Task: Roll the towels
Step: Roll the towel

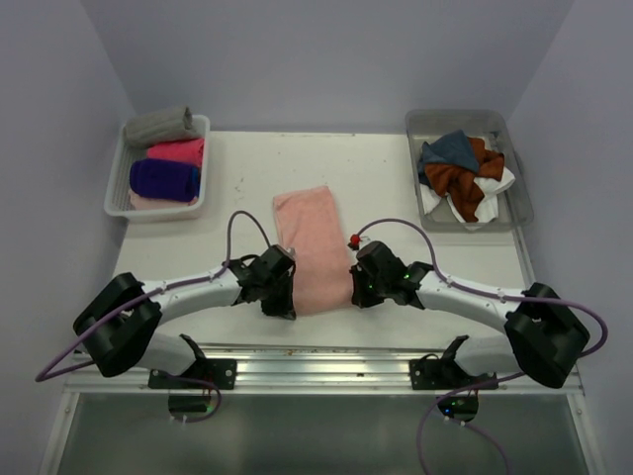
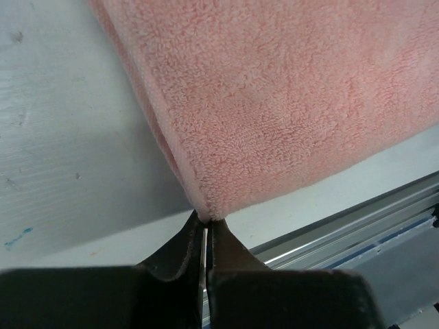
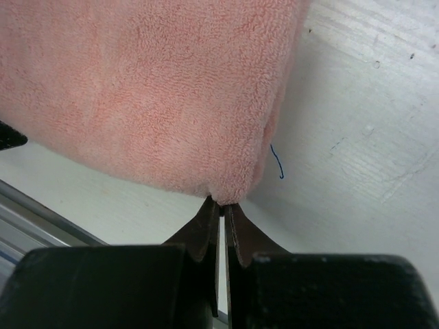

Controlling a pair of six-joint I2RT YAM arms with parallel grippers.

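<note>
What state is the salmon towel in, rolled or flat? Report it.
Flat, unrolled: the salmon towel lies stretched out on the table, its near corners pinched by the left gripper and right gripper, both shut.

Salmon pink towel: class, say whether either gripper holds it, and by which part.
Both do. The left gripper is shut on the near left corner of the salmon pink towel; the right gripper is shut on its near right corner.

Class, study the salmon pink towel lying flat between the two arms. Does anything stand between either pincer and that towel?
Nothing visible does. The left pincer and the right pincer are each already shut on a near corner of the salmon pink towel, one corner apiece, so no gap is left between them and it.
</note>
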